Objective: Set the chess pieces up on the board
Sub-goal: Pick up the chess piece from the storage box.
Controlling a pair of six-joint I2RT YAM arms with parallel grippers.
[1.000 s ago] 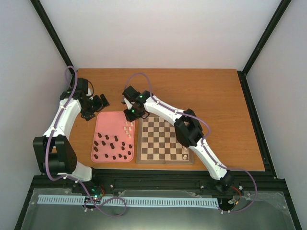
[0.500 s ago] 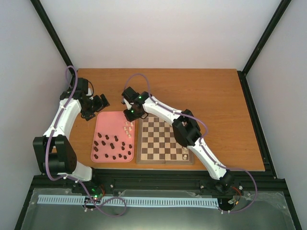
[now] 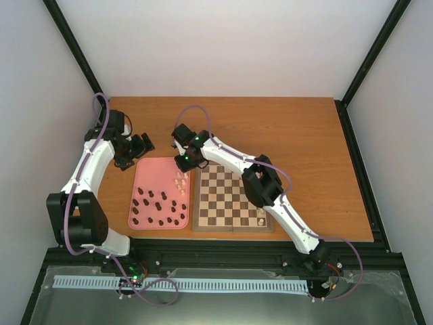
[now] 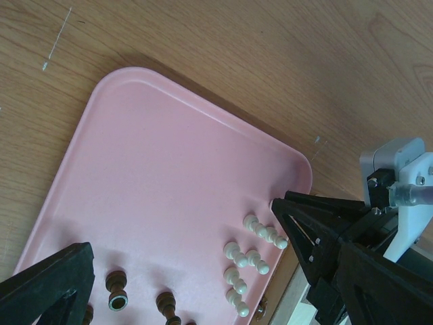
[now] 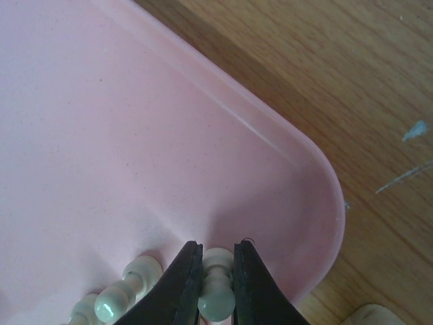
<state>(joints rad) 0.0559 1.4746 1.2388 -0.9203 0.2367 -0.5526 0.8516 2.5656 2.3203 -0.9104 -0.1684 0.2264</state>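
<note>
One piece (image 5: 218,298): cream, clamped between my right fingers (image 5: 217,249), at tray (image 5: 298,162) corner; wrist view only.
Left fingers (image 3: 141,144): apart, over counter (image 3: 304,135) beyond tray.
Board (image 3: 216,203): just beside tray.

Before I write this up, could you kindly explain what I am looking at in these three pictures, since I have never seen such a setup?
These are two robot arms bolted at the near edge of a wooden table. The wide picture looks down from above and behind them. The other two come from a small camera on each wrist.

On the table lie a pink tray and a chessboard. The tray carries dark pieces and a cluster of cream pieces. At least one placed piece stands at the board's near right corner.

The right hand is at the tray's far right corner, its two fingers closed on a cream piece that lies there. The left hand hangs open just beyond the tray's far edge, holding nothing.
</note>
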